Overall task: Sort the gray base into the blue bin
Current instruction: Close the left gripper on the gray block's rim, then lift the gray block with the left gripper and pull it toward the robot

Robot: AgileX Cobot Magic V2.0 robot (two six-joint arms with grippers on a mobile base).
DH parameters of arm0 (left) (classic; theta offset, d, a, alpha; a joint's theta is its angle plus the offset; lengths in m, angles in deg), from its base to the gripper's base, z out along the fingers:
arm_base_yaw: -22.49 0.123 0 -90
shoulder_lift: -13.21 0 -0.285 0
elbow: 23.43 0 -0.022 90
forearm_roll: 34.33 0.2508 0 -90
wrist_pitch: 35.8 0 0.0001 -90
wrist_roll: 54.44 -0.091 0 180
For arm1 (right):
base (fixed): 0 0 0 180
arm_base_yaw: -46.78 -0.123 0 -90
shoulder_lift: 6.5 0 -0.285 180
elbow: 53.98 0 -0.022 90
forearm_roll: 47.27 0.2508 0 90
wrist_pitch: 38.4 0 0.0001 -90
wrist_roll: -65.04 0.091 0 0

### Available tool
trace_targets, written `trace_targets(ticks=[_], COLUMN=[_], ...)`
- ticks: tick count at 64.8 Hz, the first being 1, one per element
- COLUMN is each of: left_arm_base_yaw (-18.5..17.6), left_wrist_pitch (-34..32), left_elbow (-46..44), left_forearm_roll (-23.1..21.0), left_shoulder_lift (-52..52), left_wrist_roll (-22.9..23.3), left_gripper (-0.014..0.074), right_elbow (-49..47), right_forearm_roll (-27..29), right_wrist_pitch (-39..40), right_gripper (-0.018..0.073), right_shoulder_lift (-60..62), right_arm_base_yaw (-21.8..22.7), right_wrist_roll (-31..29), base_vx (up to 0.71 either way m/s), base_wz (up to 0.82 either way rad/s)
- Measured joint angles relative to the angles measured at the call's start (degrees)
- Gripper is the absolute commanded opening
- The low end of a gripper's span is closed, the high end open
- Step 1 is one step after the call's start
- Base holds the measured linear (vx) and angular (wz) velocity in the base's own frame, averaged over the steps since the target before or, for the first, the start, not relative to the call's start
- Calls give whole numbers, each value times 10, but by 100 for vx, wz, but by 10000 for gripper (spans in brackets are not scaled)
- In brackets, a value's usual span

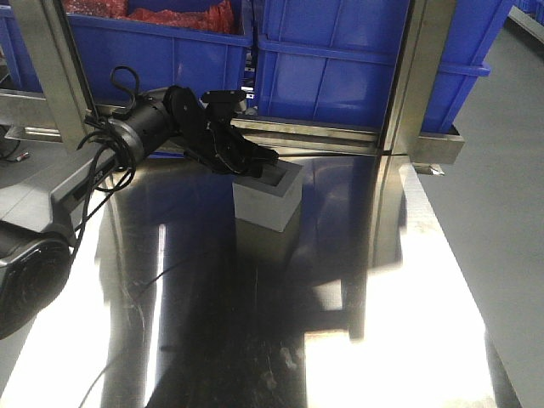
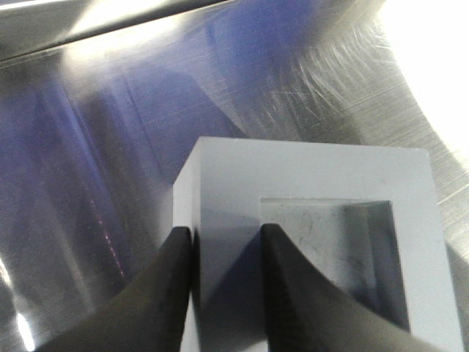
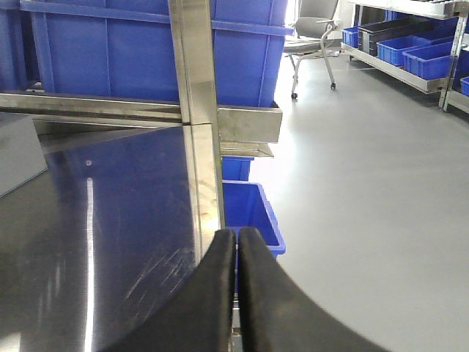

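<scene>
The gray base [image 1: 268, 204] stands on the steel table with its square recess [image 2: 330, 249] facing up. My left gripper [image 1: 259, 166] reaches it from the left and is shut on its left wall [image 2: 226, 231]: one finger [image 2: 172, 293] presses the outer face, the other finger [image 2: 293, 293] sits inside the recess. A corner of the base [image 3: 15, 150] shows at the left edge of the right wrist view. Blue bins [image 1: 357, 59] stand in a row behind the table. My right gripper [image 3: 236, 233] is shut with nothing in it, over the table's right edge.
The blue bin at back left [image 1: 153, 42] holds red material. Steel posts [image 1: 416, 76] and a rail [image 1: 323, 136] run between table and bins. A smaller blue bin [image 3: 253, 213] sits on the floor beside the table's right edge. An office chair [image 3: 311, 33] stands farther off.
</scene>
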Motion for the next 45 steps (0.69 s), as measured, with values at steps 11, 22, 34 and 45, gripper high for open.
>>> trace_targets(ticks=[11, 22, 34, 45], left_arm_base_yaw=[0, 0, -5, -16], left_wrist_pitch=[14, 12, 6, 3], left_elbow=[2, 2, 2, 21], left_forearm_roll=[8, 9, 9, 14], left_shoulder_lift=[-18, -68, -122, -170], left_wrist_roll=[-3, -24, -44, -50], left_gripper=[20, 20, 20, 20], right_elbow=[0, 0, 0, 0], right_forearm_roll=[0, 0, 0, 0], right_wrist_pitch=[0, 0, 0, 0], right_gripper=[-5, -5, -5, -5], right_shoulder_lift=[0, 0, 0, 0], right_arm_base_yaw=[0, 0, 0, 0], right_wrist_roll=[0, 0, 0, 0], base_vx=[0, 0, 0, 0], base_wz=[0, 0, 0, 0])
